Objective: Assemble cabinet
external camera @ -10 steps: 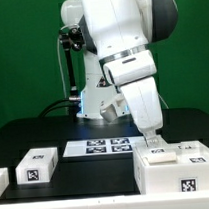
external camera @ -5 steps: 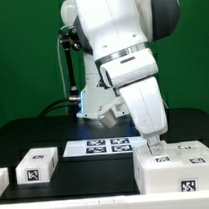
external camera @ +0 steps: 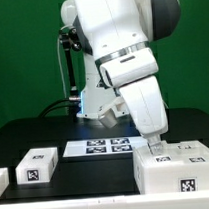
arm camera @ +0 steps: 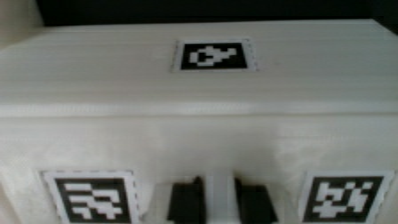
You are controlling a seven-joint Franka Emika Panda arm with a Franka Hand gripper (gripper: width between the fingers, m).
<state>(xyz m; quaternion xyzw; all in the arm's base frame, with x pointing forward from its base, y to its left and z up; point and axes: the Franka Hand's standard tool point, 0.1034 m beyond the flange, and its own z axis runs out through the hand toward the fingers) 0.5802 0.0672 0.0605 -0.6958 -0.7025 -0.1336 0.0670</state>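
Observation:
The cabinet (external camera: pixel 177 171) is the large white tagged box at the front on the exterior view's right. It fills the wrist view (arm camera: pixel 196 110), with one tag on its upper face and two on its near face. My gripper (external camera: pixel 152 146) points down at a slight tilt onto the cabinet's top edge near its left corner. In the wrist view the gripper (arm camera: pixel 215 202) has its two dark fingers (arm camera: pixel 187 203) close together with a thin white strip of the cabinet between them. It looks shut on that edge.
The marker board (external camera: pixel 106 146) lies on the black table in the middle. A small white tagged block (external camera: pixel 36 165) and another at the edge (external camera: pixel 1 179) sit on the exterior view's left. A further white part (external camera: pixel 193 147) shows behind the cabinet.
In the first half second the gripper moved level at the cabinet's top edge. Since then it has barely moved.

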